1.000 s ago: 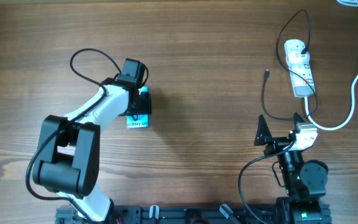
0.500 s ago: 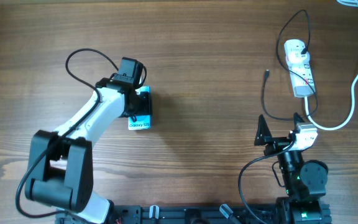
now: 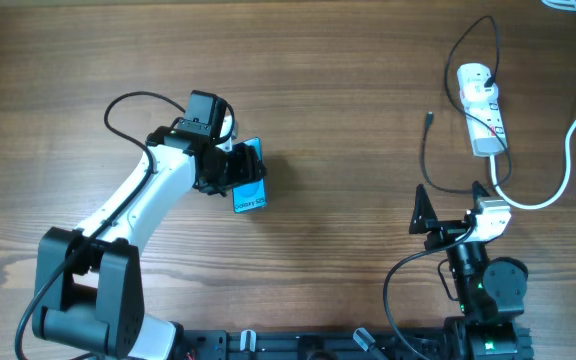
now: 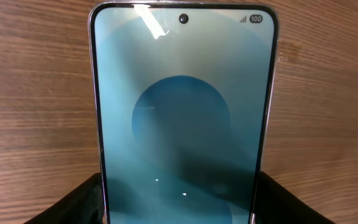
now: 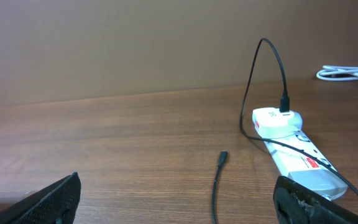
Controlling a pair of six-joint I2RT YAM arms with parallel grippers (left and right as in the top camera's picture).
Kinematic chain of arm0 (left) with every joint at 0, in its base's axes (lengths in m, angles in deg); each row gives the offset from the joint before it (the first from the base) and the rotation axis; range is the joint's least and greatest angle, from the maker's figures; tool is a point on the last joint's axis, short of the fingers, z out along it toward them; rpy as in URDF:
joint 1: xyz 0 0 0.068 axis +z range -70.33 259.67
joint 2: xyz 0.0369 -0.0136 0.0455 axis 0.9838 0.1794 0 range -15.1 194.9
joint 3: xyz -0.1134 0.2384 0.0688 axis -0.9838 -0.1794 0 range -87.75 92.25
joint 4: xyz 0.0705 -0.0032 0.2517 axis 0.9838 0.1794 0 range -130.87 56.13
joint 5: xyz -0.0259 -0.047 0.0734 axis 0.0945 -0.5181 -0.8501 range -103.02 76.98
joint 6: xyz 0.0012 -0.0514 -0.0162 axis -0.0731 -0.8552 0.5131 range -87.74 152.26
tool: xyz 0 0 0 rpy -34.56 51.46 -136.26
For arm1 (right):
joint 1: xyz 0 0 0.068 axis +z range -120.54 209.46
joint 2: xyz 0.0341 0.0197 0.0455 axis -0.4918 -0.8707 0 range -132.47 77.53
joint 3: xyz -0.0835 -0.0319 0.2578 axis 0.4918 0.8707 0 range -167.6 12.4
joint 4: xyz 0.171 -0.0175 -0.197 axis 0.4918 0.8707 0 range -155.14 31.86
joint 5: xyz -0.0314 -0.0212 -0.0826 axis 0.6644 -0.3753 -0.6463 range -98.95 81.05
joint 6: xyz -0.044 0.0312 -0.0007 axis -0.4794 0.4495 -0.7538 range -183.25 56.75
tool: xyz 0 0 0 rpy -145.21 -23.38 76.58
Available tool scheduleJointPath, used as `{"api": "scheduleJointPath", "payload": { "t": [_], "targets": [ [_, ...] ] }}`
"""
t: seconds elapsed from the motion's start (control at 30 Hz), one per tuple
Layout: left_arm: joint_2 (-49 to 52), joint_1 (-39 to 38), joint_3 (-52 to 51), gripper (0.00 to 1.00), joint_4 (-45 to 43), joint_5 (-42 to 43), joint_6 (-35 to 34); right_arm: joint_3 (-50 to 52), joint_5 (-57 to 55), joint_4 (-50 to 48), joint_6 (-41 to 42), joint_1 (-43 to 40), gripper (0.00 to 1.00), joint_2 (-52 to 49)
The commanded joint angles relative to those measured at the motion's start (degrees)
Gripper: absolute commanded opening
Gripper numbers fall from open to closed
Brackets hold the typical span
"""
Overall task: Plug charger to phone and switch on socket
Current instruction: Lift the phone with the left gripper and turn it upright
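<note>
The phone (image 3: 250, 178), cyan screen up with a white text band at its near end, is held in my left gripper (image 3: 224, 168), which is shut on its edges. In the left wrist view the phone (image 4: 182, 112) fills the frame between both fingers. The charger cable (image 3: 427, 150) lies on the table with its black plug tip (image 3: 429, 117) free; in the right wrist view the tip (image 5: 223, 157) lies ahead between the fingers. The white socket strip (image 3: 481, 110) lies at the far right (image 5: 291, 143). My right gripper (image 3: 450, 215) is open and empty, near the table's front.
A thick white cord (image 3: 571, 130) runs from the socket off the far right edge. A black plug sits in the socket's far end (image 5: 284, 102). The wooden table (image 3: 338, 120) spans the whole view.
My left gripper has carried the phone to the right and up, turning it to a slant. The right arm has not moved.
</note>
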Motion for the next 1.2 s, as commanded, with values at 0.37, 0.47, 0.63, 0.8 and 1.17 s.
{"api": "scheduleJointPath", "payload": {
  "t": [0.37,0.47,0.63,0.8,1.17],
  "targets": [
    [-1.79,-0.07,-0.07,0.51,0.57,16.63,-14.29,0.07,0.48,-0.13,0.42,0.09,1.00,-0.20],
    [-1.79,-0.02,0.26,0.51,0.20,23.21,-15.65,0.07,0.48,-0.13,0.39,0.09,1.00,-0.20],
    [-1.81,0.09,2.19,0.52,0.20,33.24,-17.68,0.07,0.48,-0.13,0.39,0.09,1.00,-0.20],
    [-1.81,0.09,3.91,0.56,0.13,38.95,-19.58,0.07,0.48,-0.13,0.37,0.09,1.00,-0.20],
    [-1.81,0.09,3.96,0.52,-4.15,49.18,-23.87,0.07,0.48,-0.13,0.42,0.09,1.00,-0.20]
  ]
}}
